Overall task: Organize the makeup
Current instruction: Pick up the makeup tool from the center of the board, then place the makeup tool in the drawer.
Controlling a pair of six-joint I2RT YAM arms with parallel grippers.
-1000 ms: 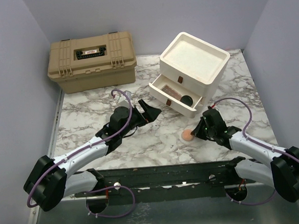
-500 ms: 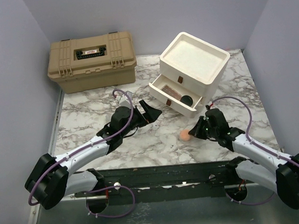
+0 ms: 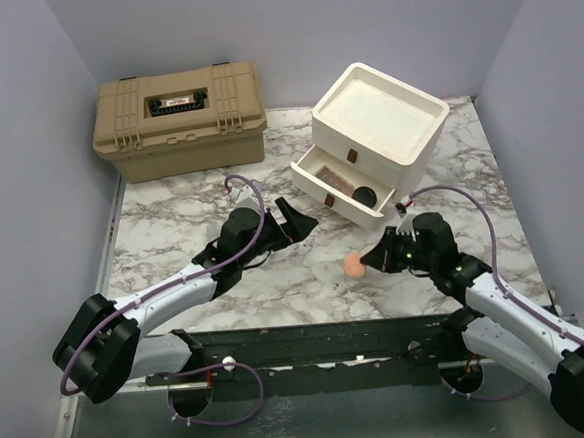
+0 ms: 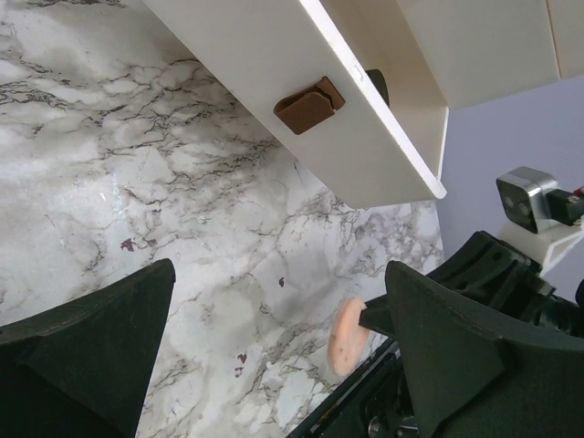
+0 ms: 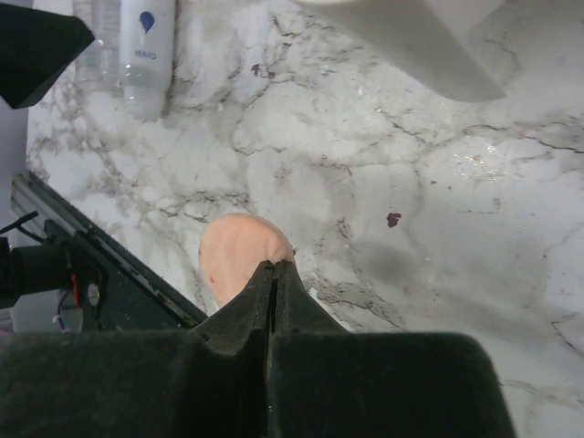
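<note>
A round peach powder puff (image 3: 353, 266) hangs just above the marble, pinched at its edge by my shut right gripper (image 3: 375, 260). The right wrist view shows the puff (image 5: 242, 255) sticking out past the closed gripper (image 5: 274, 269). My left gripper (image 3: 290, 222) stands open and empty left of the open drawer (image 3: 323, 203). Past that open left gripper (image 4: 278, 274), the puff (image 4: 347, 336) is visible. The drawer holds a pinkish palette (image 3: 335, 183) and a round black compact (image 3: 367, 195). A whitish bottle (image 5: 146, 55) lies on the marble; the top view hides it.
The cream drawer unit (image 3: 378, 123) stands at the back right, its lower drawer front (image 4: 274, 55) with a brown handle (image 4: 310, 105) pulled out over the table. A shut tan toolbox (image 3: 178, 117) sits at the back left. A metal rail (image 3: 311, 343) runs along the near edge.
My right gripper has carried the puff leftward, with its elbow swinging out toward the near right. The left gripper has barely moved and stays open.
</note>
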